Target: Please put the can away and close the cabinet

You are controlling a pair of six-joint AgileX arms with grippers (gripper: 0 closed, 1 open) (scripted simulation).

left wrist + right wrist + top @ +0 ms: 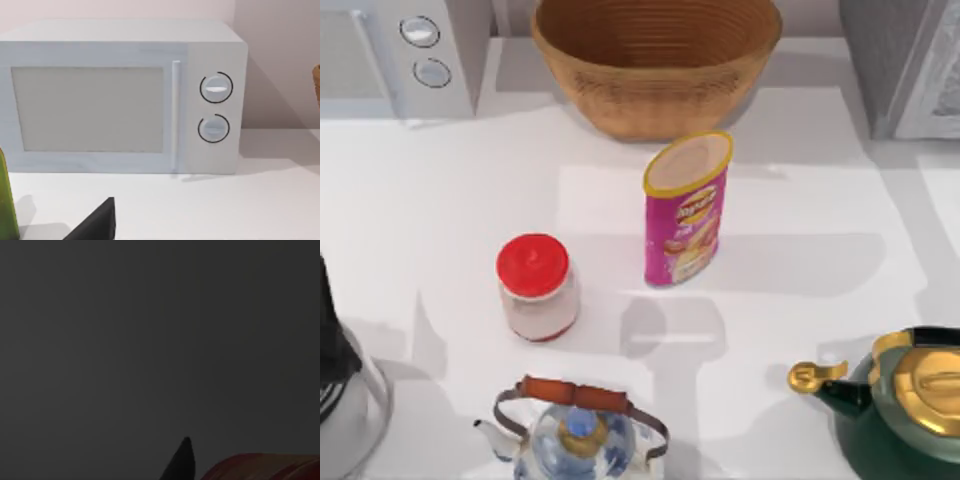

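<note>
Since the can (pixel 687 208) stands upright near the middle of the top view, on the white bench (pixel 820 330) just below the wicker basket (pixel 655 60), you should log the task as barely started. Nothing grips the can; it stands free, well apart from the red-lidded jar (pixel 535 288) at its lower left.

Cabinet: a grey panel at the upper right corner of the top view may be it (pixel 910 65), but you can't tell from here whether a door is open or shut. So both steps remain, by my reading: can stowed, cabinet closed.

Left arm: its wrist view faces the microwave (pixel 120 97) at the upper left of the top view, with a dark wedge at the bottom edge that is likely part of the left pincer (pixel 97 225); whether it's open, cannot tell. It holds nothing that you can see. A green object (pixel 6 200) sits at the left edge of that view.

Right wrist view is dark. Right pincer state: cannot tell.

Other clutter low in the top view: a glass kettle (pixel 575 430) and a green-and-gold teapot (pixel 900 410). Neither touches the can.
</note>
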